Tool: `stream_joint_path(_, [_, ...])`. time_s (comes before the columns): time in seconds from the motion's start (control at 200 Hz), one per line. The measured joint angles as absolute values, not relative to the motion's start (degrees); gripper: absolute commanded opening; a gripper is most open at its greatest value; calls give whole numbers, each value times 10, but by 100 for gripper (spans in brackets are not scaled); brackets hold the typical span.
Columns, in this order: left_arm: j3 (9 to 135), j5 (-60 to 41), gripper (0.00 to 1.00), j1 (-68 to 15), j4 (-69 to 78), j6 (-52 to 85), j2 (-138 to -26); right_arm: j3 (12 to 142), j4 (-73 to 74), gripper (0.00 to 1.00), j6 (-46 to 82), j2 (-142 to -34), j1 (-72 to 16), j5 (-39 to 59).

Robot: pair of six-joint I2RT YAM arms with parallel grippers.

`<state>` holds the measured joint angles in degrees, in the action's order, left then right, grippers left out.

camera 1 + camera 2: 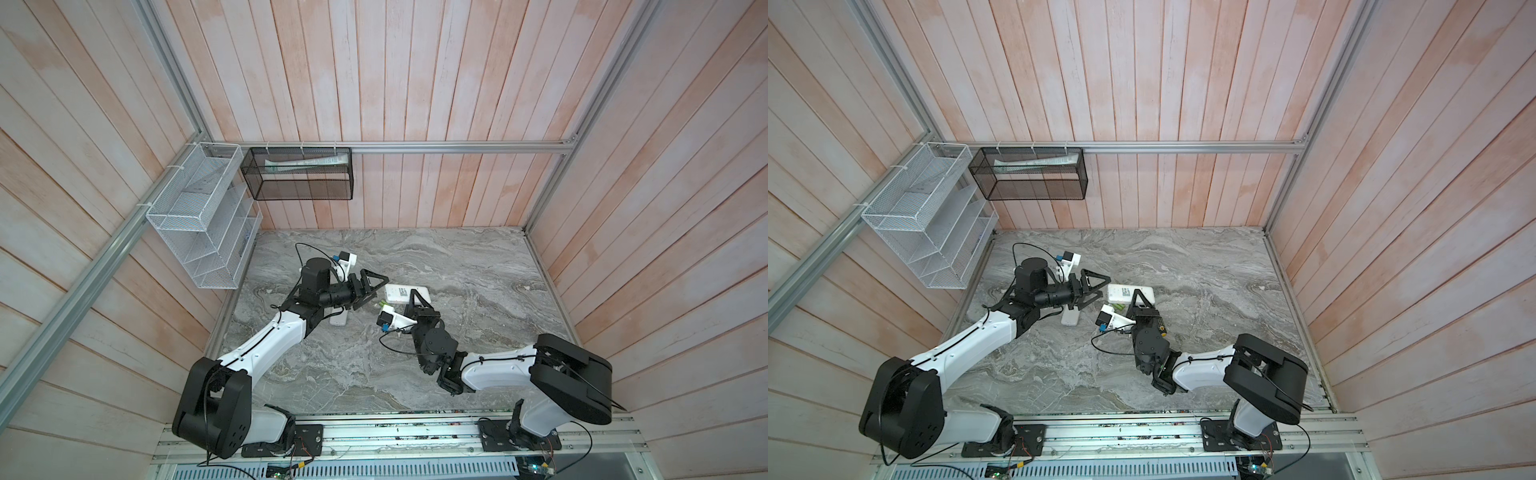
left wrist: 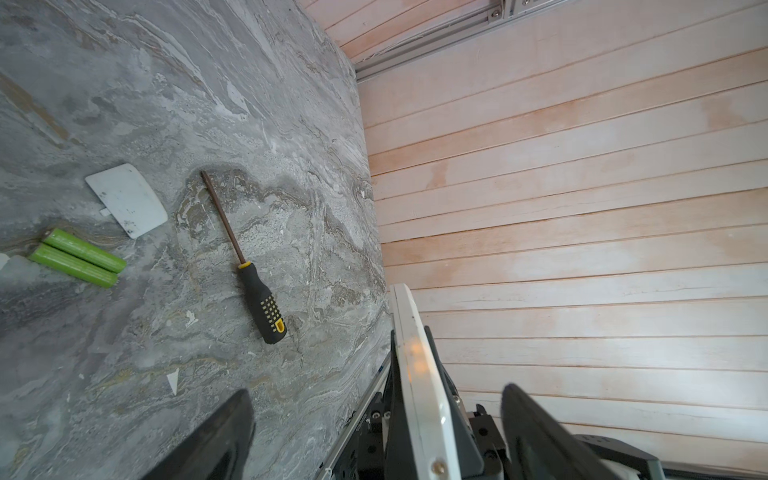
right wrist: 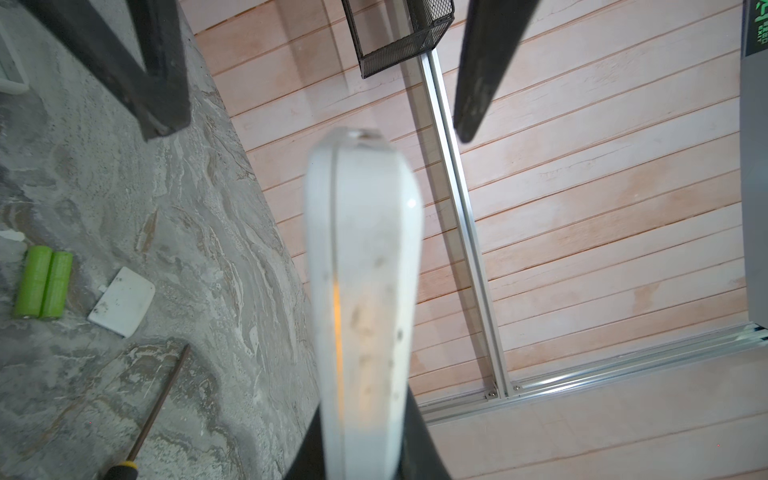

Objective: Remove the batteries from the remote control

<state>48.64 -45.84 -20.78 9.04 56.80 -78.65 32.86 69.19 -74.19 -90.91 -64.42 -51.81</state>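
Beside the white remote (image 1: 390,289), two lime green batteries (image 2: 77,257) lie loose on the table (image 1: 457,270), touching. Light, rigid, smooth cylinders, likely to roll: grip across mid-length. Right gripper (image 1: 415,300) clamps the remote; left gripper (image 1: 382,286) stands wide open, empty, at the remote's end. Remote label (image 1: 400,294) unreadable; yellow pair unseen.

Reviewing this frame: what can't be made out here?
Held remote: battery bay not visible; the right wrist view shows only its blurred edge, and it is too small in both top views.
Second remote: mostly hidden under the left arm in both top views.
Screwdriver: handle cut off by the right wrist view's bottom edge.
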Motion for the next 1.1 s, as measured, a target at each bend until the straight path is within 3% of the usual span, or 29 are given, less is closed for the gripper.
stream_joint_path(0.15, [483, -467, 81, -213, 107, 576, -787, 329, 708, 10, -764, -915, -648, -518])
stream_joint_path(0.535, [495, -491, 70, -253, 100, 566, -816, 337, 691, 10, -765, -915, -648, -515])
stream_joint_path(1.1, [508, -503, 29, -262, 111, 574, -833, 340, 671, 10, -764, -922, -649, -509])
